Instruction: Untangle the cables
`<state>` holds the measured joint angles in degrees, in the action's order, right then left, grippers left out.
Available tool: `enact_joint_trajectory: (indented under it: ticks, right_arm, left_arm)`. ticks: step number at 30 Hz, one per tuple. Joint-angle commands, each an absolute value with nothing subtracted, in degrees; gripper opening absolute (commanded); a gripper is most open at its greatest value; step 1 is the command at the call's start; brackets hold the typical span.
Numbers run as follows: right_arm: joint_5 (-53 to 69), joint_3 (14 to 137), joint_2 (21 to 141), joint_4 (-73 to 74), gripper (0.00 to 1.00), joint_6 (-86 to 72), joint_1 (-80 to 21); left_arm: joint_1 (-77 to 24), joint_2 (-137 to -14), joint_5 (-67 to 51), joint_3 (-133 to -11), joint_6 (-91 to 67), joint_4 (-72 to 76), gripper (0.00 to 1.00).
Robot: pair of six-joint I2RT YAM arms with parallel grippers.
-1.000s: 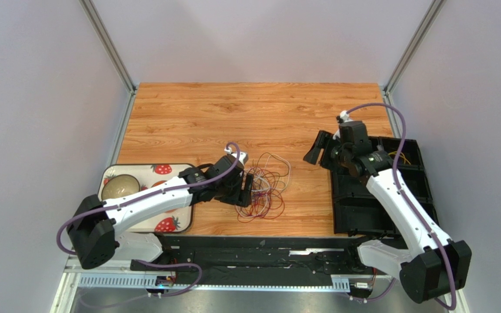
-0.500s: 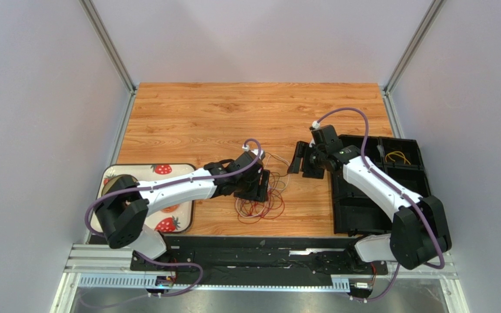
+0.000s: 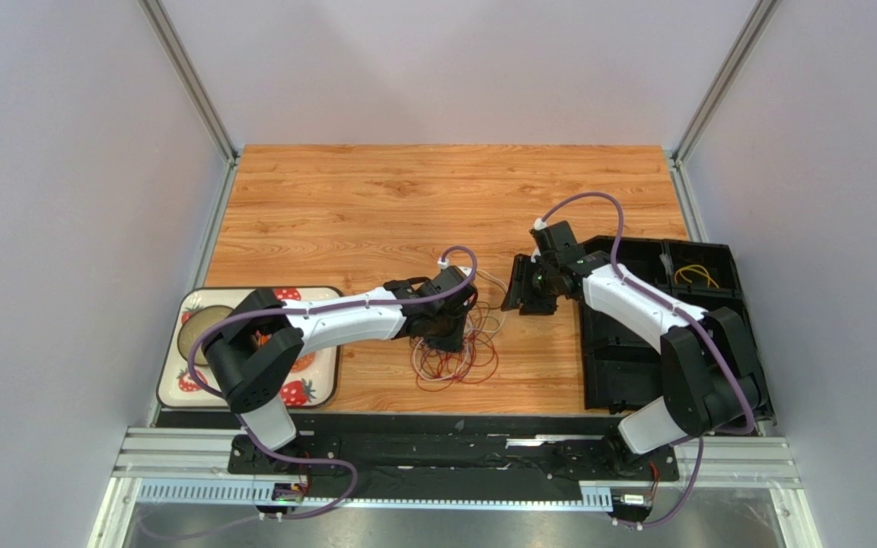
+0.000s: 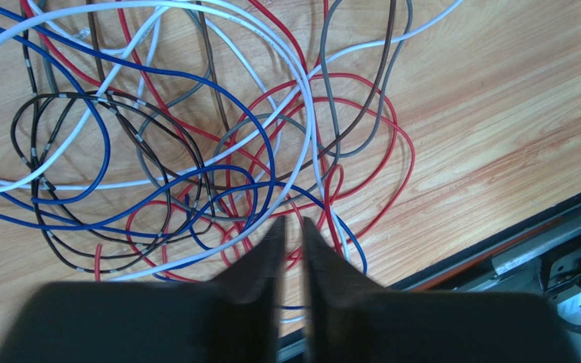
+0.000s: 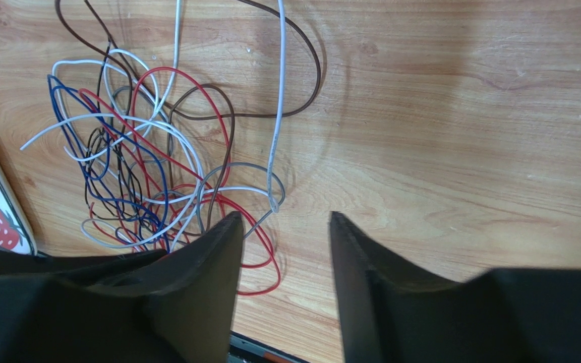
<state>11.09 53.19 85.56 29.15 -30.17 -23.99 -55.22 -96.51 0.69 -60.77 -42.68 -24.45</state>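
- The left gripper (image 4: pixel 291 227) is seen narrowed to a slit over the cables (image 3: pixel 455 360), which are heaped on the table (image 3: pixel 409 206) near its front edge; whether a strand is pinched cannot be told.
- The right gripper (image 5: pixel 286 221) is held open and empty beside the heap.
- Several strands could be caught at once, so the whole knot might be dragged or tightened when pulled.
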Motion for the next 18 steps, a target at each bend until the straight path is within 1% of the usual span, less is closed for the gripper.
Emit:
enact_joint_trajectory:
  ticks: [1,3,5,8,13,16,17,18]
  right_arm:
    - [12.04,54.67,86.66,26.1,0.42,-28.65,-24.43]
    - [12.48,54.93,87.62,26.02,0.35,-28.56,-24.43]
    - [13.18,55.02,88.15,25.32,0.28,-28.57,-24.52]
    - [13.97,55.02,88.77,24.7,0.22,-28.39,-24.61]
    - [14.68,55.28,89.65,23.99,0.17,-28.13,-24.61]
    - [14.5,54.93,89.04,23.73,0.12,-28.13,-24.61]
    - [14.68,54.93,88.95,23.56,0.05,-28.04,-24.61]
    - [14.76,54.93,88.86,23.55,0.03,-27.86,-24.7]
  left_arm:
    - [-55.63,-97.21,0.53,-62.93,-42.89,-24.17,0.08]
    - [-55.63,-97.03,1.14,-63.19,-42.8,-25.3,0.0]
    - [-55.63,-96.68,2.98,-63.89,-42.71,-26.8,0.0]
    - [-55.63,-95.36,5.18,-64.42,-42.28,-30.22,0.0]
    - [-55.63,-92.82,5.27,-62.32,-42.89,-31.03,0.0]
    - [-55.63,-90.27,6.76,-60.65,-44.03,-32.42,0.0]
    - [-55.72,-89.39,8.51,-60.38,-44.64,-34.26,0.0]
    - [-55.9,-87.47,9.48,-60.21,-45.08,-35.23,0.0]
